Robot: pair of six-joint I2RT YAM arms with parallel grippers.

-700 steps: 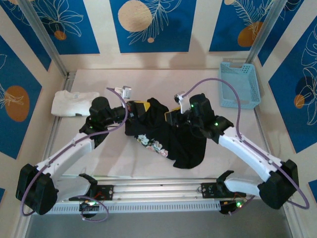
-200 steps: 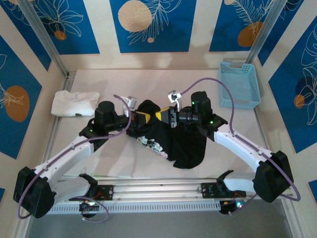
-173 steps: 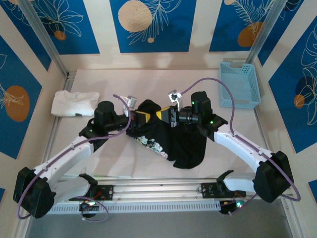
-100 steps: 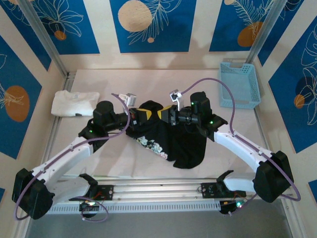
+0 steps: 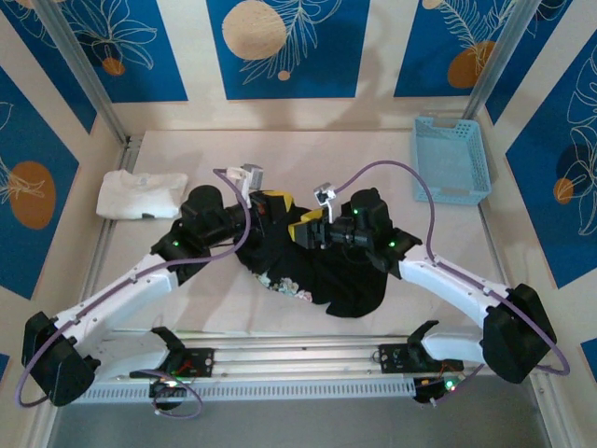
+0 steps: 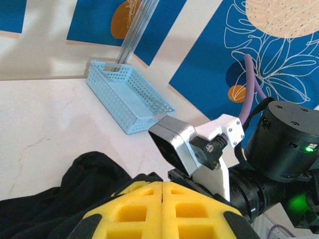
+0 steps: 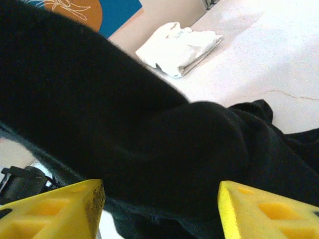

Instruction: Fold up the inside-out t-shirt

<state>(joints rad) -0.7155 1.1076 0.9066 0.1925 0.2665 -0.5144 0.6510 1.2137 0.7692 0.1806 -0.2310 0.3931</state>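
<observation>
Counting from your left, you have one folded white t-shirt point(image 5: 140, 194) by the left table edge, two arms, one black t-shirt point(image 5: 350, 275) in the middle, and one light-blue basket point(image 5: 452, 159) in the far right corner. The white shirt lies well apart from the black one, with the left arm point(image 5: 131, 285) crossing the table point(image 5: 308, 154) between them.

Your left gripper point(image 6: 163, 185) is clenched, its yellow pads pressed flat together. Black cloth bunches right at the tips, but you cannot tell whether a fold is pinched.

The black t-shirt sits in a heap. Its whitish-pink print point(image 5: 284, 283) shows on the left side, and its near hem lies close to the rail point(image 5: 298, 359) at the table's near edge.

Your right gripper point(image 7: 159, 196) is released, its fingers spread wide, with black cloth draped across the gap between them. The two grippers nearly meet over the shirt's far edge.

Bare table runs along the far side behind the shirt and rightward to the basket, which stands apart from the cloth.
</observation>
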